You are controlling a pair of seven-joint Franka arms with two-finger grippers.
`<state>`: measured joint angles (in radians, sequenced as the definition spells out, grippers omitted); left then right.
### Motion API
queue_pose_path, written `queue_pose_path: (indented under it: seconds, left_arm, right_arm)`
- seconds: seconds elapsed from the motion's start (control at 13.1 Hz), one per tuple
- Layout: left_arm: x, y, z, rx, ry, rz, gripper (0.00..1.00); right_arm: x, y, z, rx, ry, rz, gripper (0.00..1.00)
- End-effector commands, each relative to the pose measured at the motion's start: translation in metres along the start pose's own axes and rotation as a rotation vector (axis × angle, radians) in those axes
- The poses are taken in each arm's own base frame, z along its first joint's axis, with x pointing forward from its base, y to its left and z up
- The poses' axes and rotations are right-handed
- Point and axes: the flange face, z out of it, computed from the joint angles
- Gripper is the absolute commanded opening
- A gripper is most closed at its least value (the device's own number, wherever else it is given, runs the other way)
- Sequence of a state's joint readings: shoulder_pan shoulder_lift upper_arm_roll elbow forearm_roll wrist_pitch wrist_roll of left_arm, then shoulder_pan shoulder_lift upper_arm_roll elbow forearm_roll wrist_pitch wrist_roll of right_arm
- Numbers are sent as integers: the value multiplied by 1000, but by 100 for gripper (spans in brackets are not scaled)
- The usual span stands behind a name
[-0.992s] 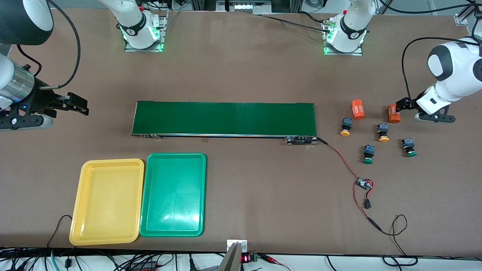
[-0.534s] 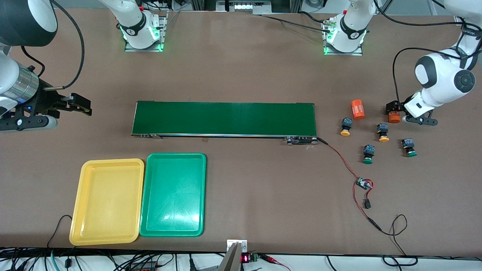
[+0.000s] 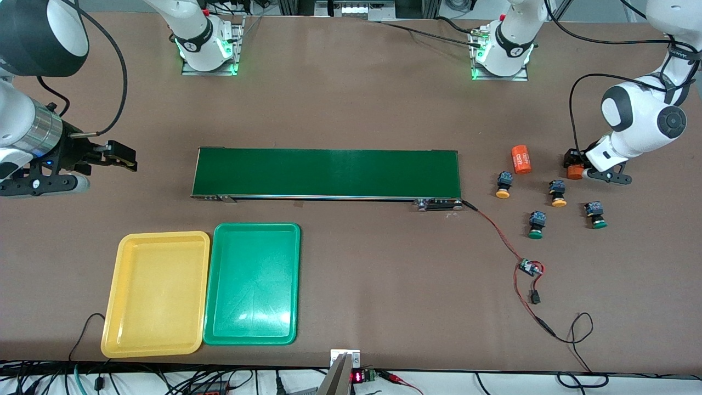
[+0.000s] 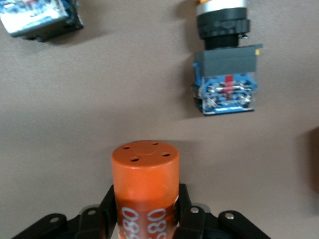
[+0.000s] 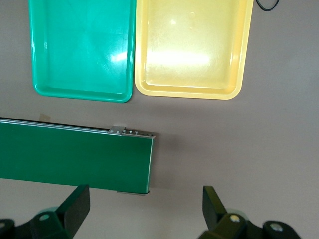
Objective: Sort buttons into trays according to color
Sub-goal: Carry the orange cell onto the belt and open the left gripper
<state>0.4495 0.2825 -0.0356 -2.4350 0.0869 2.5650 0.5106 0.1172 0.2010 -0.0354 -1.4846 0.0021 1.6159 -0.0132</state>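
Left claw [image 4: 145, 219] clenched on an orange cylinder [image 4: 145, 184] at the left arm's end of the table [image 3: 351, 99], at about 1 o'clock from the four buttons [image 3: 558, 193]. Right claw [image 5: 144, 211] released, waiting over the table at the conveyor belt's [image 3: 326, 173] right-arm end. Step in hand, judged: the grip is on a cylinder, not a button, so sorting proper has not begun. The next move calls for setting it aside and gripping one button by its body. Yellow tray [image 3: 156, 293] and green tray [image 3: 253, 282], touching side by side at 7 o'clock from the belt, both hold nothing. Two buttons have yellow-orange caps, two green; a second cylinder [image 3: 521, 159] lies beside them.
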Motion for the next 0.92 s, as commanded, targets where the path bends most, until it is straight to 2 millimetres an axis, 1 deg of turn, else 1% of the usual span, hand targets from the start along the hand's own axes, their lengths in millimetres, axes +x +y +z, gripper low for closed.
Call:
queue_pose_path:
  seconds: [0.0,0.15,0.31,0.38,0.46,0.53,0.61,0.69,0.76,0.84]
  left_arm:
    - [8,9,-45,20,-15,56,32]
    - [21,19,-84,29,-24,137,32]
    - [36,28,-115,21,-53,316,32]
    - [48,42,-132,3,-84,418,32]
    - [56,68,-144,-45,-159,539,29]
    - [65,94,-156,-74,-208,623,23]
    - [72,123,-165,-89,-245,683,18]
    - [81,155,-172,-83,-257,754,16]
    - [87,191,-173,-80,-268,857,13]
    - [92,219,-173,-76,-261,923,12]
  right_arm:
    - [0,1,-1,-3,1,-8,100]
    - [0,-1,-1,-5,-1,-11,100]
    - [2,0,4,-3,-10,-11,100]
    - [2,0,4,-3,-10,-11,100]
    - [2,0,5,-3,-12,-11,100]
    - [2,0,5,-5,-13,-11,100]
    - [3,0,8,-3,-18,-11,100]
    - [3,0,8,-3,-19,-11,100]
    - [3,0,8,-3,-19,-11,100]
    - [3,0,8,-3,-19,-9,100]
